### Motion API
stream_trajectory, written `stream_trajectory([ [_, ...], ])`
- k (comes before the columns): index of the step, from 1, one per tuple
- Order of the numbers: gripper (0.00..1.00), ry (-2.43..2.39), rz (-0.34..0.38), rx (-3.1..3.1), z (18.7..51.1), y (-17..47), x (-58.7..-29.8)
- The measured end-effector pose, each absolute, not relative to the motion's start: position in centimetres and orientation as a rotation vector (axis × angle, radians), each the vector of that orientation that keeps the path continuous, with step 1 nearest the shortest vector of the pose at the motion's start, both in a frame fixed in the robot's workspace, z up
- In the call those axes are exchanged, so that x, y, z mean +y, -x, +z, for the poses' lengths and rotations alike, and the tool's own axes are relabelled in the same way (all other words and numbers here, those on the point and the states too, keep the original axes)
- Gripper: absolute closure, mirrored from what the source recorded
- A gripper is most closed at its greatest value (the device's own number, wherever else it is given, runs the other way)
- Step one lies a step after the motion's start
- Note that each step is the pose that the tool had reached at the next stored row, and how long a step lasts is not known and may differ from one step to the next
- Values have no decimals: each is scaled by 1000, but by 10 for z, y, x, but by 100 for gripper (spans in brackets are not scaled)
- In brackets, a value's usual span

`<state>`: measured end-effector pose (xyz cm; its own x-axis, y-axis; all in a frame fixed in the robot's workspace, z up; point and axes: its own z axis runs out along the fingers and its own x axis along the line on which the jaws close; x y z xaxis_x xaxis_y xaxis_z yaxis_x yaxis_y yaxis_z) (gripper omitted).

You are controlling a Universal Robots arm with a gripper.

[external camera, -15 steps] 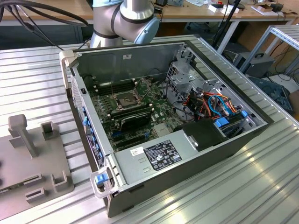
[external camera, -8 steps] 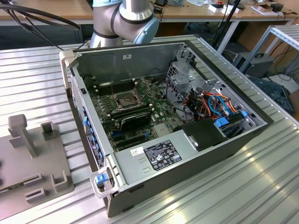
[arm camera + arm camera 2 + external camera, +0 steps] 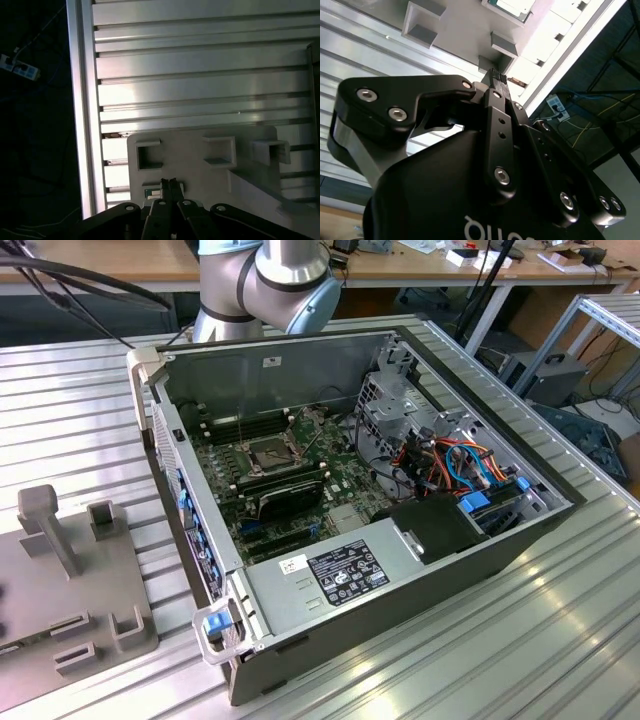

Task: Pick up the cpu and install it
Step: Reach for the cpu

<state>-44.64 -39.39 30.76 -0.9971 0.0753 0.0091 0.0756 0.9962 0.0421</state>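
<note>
Plainly, the gripper hangs over the grey fixture plate with its jaws pressed together on nothing, and the cpu lies flat on that plate just ahead of the jaw tips, ungrasped.

Gripper: black, fingertips pressed together, over a grey fixture plate with square pockets. Desk: ribbed aluminium. Power strip: on dark floor beside desk.

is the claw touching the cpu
Apart: in the second wrist view the claw ends short of the cpu, with bare grey plate between them.
</note>
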Motion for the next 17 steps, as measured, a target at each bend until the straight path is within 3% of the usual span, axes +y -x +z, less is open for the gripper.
stream_trajectory([
  [17, 89, 118, -66, -3130, 299, 446, -412],
])
